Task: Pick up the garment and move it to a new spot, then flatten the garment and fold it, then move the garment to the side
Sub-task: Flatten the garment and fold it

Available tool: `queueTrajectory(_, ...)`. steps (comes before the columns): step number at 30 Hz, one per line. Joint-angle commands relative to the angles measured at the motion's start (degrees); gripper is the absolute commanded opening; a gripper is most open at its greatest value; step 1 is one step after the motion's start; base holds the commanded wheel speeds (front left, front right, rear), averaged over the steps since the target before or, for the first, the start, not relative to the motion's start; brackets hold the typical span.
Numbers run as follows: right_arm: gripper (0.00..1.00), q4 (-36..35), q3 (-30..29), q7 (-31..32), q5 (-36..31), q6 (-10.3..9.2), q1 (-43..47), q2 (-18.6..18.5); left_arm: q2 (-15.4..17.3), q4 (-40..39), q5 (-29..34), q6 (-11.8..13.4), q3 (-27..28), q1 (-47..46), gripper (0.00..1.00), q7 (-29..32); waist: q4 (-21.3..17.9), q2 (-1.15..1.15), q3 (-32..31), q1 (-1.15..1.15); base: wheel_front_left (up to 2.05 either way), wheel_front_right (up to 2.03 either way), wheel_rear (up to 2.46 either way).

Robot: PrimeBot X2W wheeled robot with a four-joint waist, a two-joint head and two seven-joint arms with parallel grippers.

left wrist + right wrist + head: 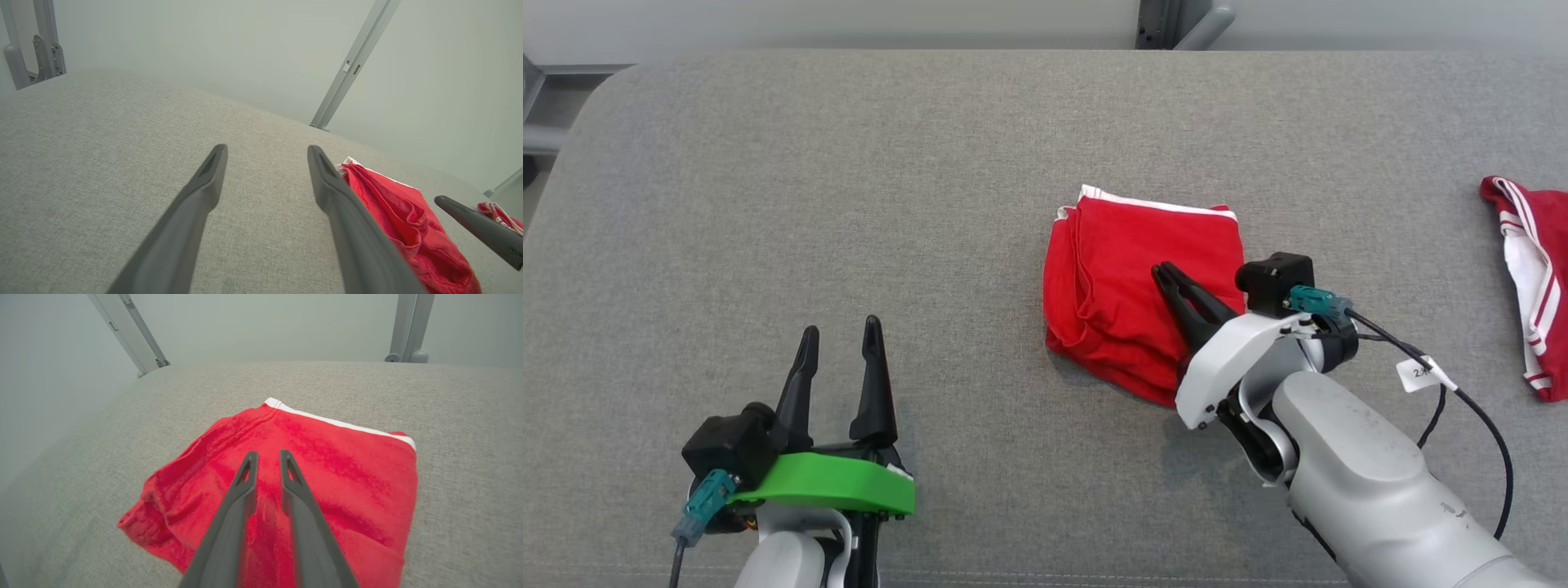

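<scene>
1. Left gripper [841, 327]: jaws wide, grey padded tabletop [849, 163] showing between them
2. Right gripper [1162, 269]: jaws at a narrow slit; cannot tell if cloth is pinched
3. Folded red garment [1111, 278] lies beneath and ahead of the right jaws, well apart from the left jaws

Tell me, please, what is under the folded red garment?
The grey fabric surface shows all around the garment; whatever lies directly beneath it is covered.

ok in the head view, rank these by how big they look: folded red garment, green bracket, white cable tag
1. folded red garment
2. green bracket, though it sits nearer the camera
3. white cable tag
</scene>
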Motion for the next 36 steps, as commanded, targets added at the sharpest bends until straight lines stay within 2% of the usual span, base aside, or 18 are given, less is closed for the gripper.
queueTrajectory(1, 0.0, 0.29, 0.13, -0.41, -0.23, -0.03, 0.72, 0.22, 0.34, 0.06, 0.2, -0.18, 0.04, -0.78, 1.0, 0.0, 0.46, 0.0, 0.28, 0.0, 0.0, 0.0, 0.0)
queueTrajectory(12, 0.0, 7.18, 6.62, -2.71, -1.56, -0.03, -0.64, 4.14, 0.17, 0.89, -0.17, -0.38, -0.5, -1.24, 1.0, -0.03, 4.06, 0.0, 0.4, 0.0, 0.0, 0.0, 0.0)
queueTrajectory(21, 0.0, 10.63, 13.02, -3.67, -1.65, -0.03, -1.43, 5.12, 0.41, 1.04, -0.25, 0.1, -0.5, -0.07, 1.0, -0.18, 3.76, 0.0, -0.57, 0.0, 0.0, 0.0, 0.0)
queueTrajectory(25, 0.0, 9.11, 12.81, -4.0, -2.21, -0.04, -2.38, 5.26, 0.67, 0.91, -0.24, 0.02, -0.66, 0.11, 1.0, -0.19, 2.42, 0.0, -1.16, 0.0, 0.0, 0.0, 0.0)
queueTrajectory(28, 0.0, 5.22, 9.29, -3.96, -4.04, -0.04, -2.45, 4.52, 0.96, 0.75, -0.04, -0.09, -0.78, 0.2, 1.0, -0.23, 1.12, 0.0, -1.68, 0.0, 0.0, 0.0, 0.0)
queueTrajectory(31, 0.42, 0.35, 4.08, -3.98, -7.27, -0.04, -0.44, 3.66, 1.2, 0.55, 0.47, -0.16, -1.1, 0.09, 1.0, -0.23, -0.34, 0.0, -2.22, 0.0, 0.0, 0.0, 0.0)
queueTrajectory(32, 0.47, -1.34, 2.04, -3.98, -8.15, -0.04, 0.41, 3.6, 1.37, 0.5, 0.76, -0.17, -1.1, -0.02, 1.0, -0.27, -0.89, 0.0, -2.42, 0.0, 0.0, 0.0, 0.0)
queueTrajectory(34, 0.98, -4.8, -2.05, -3.99, -10.71, -0.03, 2.06, 3.39, 1.31, 0.48, 0.99, -0.42, -1.43, -0.19, 1.0, -0.27, -1.85, 0.0, -2.81, 0.0, 0.0, 0.0, 0.0)
queueTrajectory(36, 1.0, -7.99, -6.34, -3.98, -13.16, -0.04, 4.22, 3.34, 1.38, 0.56, 1.49, -0.63, -1.76, -0.38, 1.0, -0.32, -2.72, 0.0, -3.22, 0.0, 0.0, 0.0, 0.0)
